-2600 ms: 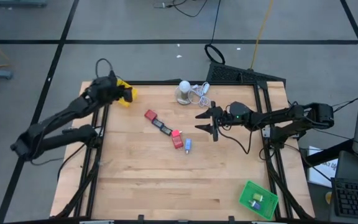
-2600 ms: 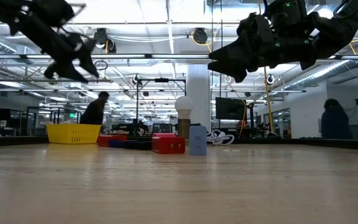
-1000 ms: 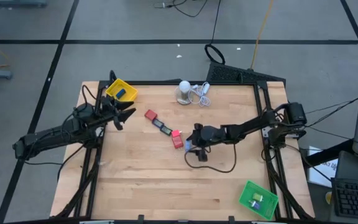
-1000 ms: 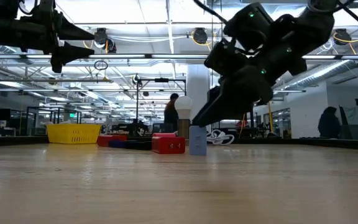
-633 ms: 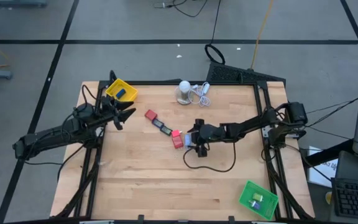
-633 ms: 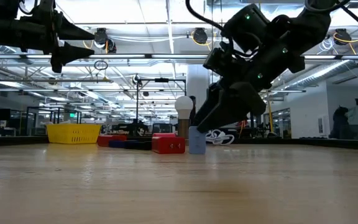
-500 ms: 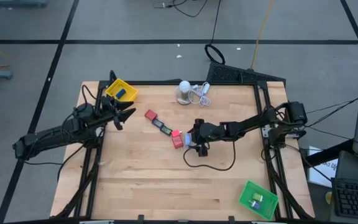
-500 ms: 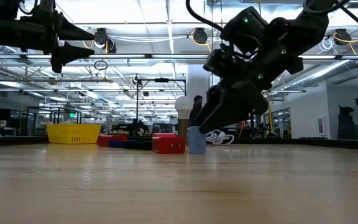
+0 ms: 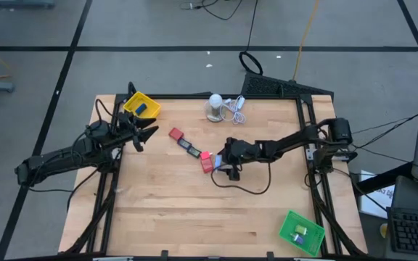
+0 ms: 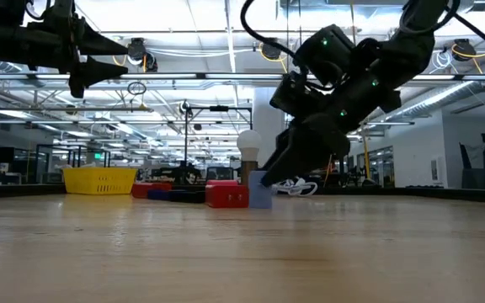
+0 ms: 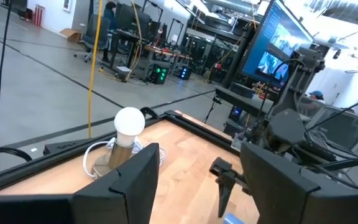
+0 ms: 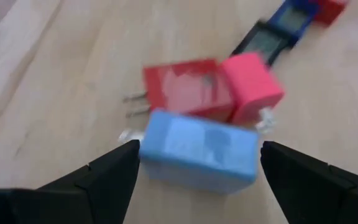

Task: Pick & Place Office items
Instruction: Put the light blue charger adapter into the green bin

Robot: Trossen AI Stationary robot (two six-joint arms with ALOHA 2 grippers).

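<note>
A light blue block [image 12: 197,152] lies on the wood next to a red block [image 12: 185,90] and a pink bit [image 12: 252,84]; a dark flat rectangle [image 12: 265,40] lies beyond them. My right gripper [image 9: 218,165] is open, low over the table's middle, one finger at each end of the blue block [image 10: 259,195]. Another red block [image 9: 175,134] lies farther toward the left. My left gripper [image 9: 145,134] hangs open with nothing in it above the table's far left, near the yellow tray [image 9: 140,106]. My right gripper comes at the blue block slanting down from the table's right side. Its fingertips [image 12: 132,155] stand right at the block's two short ends [image 12: 151,146]. Whether they touch it, I cannot tell. The block rests on the table.
A white round lamp-like object [image 9: 215,106] with its coiled cable stands at the far edge. A green tray [image 9: 301,232] holding small items sits at the near right corner. The near half of the table [image 9: 194,217] is bare wood.
My right gripper has gone down and toward the table's near edge, from beside the blue block to astride it. The left arm has moved back from the yellow tray.
</note>
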